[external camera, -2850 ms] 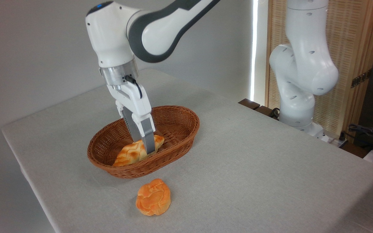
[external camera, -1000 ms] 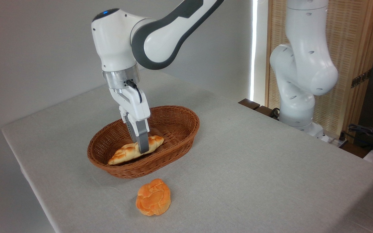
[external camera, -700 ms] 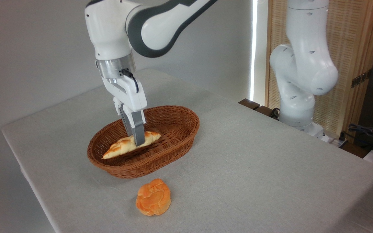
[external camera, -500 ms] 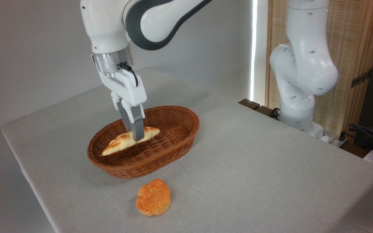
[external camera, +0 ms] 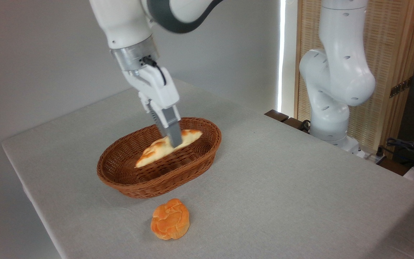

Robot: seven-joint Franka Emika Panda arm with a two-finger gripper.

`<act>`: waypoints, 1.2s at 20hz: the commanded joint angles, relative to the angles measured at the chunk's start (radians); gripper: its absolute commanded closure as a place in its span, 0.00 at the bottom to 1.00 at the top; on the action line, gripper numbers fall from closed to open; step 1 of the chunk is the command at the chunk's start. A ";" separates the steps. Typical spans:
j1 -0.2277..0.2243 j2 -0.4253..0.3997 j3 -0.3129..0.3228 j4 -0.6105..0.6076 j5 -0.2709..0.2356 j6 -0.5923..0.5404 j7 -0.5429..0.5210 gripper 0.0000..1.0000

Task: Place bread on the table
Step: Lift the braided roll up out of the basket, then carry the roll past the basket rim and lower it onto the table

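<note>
The bread (external camera: 158, 151), a long loaf with pointed ends, hangs tilted above the inside of the brown wicker basket (external camera: 128, 185), its right end higher. My gripper (external camera: 175, 141) is shut on the loaf's right half, with a grey finger crossing in front of it. The loaf's low left tip sits near the basket's front rim. The table (external camera: 282, 180), covered in light grey cloth, spreads under the basket.
A round orange knotted bun (external camera: 170, 219) lies on the cloth in front of the basket. The white base column of the arm (external camera: 332, 82) stands at the table's far right edge, with cables (external camera: 408, 147) beyond it.
The gripper has lifted the loaf off the basket floor and carried it up and to the right. The bun and the basket have stayed put.
</note>
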 commanded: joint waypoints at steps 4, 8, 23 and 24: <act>-0.006 -0.106 0.142 -0.040 0.052 -0.085 0.221 0.64; -0.006 -0.180 0.233 -0.152 0.070 -0.062 0.360 0.63; -0.011 -0.177 0.356 -0.375 0.111 0.160 0.427 0.05; -0.011 -0.177 0.357 -0.375 0.111 0.160 0.422 0.00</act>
